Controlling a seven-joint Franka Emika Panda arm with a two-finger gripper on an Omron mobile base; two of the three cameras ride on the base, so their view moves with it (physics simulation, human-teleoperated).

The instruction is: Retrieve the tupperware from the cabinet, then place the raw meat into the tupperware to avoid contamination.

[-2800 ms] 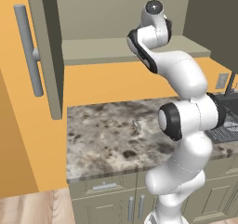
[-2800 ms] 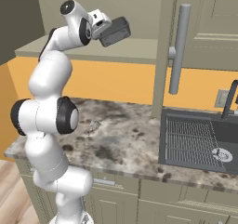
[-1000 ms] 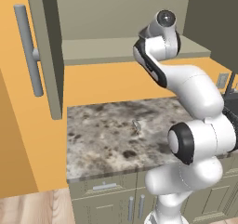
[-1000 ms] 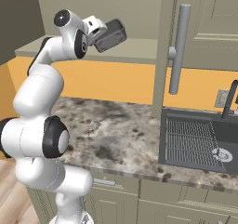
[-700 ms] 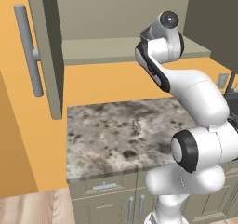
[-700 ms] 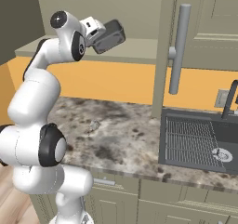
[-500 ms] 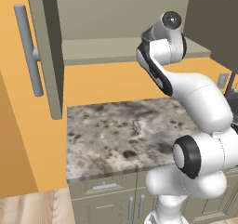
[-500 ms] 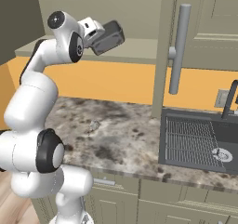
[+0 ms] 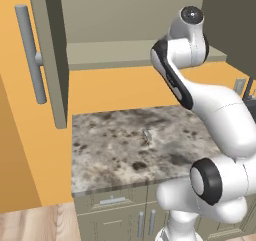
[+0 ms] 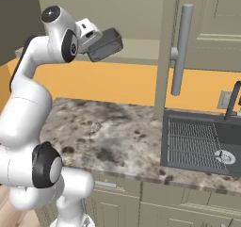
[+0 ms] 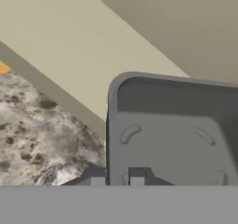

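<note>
My gripper (image 10: 95, 43) is shut on the near wall of the tupperware (image 10: 107, 44), a dark grey tub held tilted in the air in front of the open cabinet (image 10: 207, 23) at shelf height. In the hand view the fingertips (image 11: 136, 178) pinch the tupperware's (image 11: 172, 130) rim, and its empty inside faces the camera. The cabinet's left door (image 9: 50, 50) stands open and its shelf (image 9: 115, 55) is bare. A small pale lump (image 9: 146, 135), as far as I can tell the raw meat (image 10: 95, 126), lies on the mottled stone counter (image 10: 127, 136) below the hand.
A dark sink (image 10: 202, 141) with a grid and a faucet (image 10: 233, 101) is set into the counter at the right. The open right door's long bar handle (image 10: 181, 47) hangs just right of the tub. Low cabinets (image 9: 125, 215) run under the counter.
The arm's lower links have swung round and the elbow has sunk. The hand with the tub has dropped a little and drawn slightly away from the shelf.
</note>
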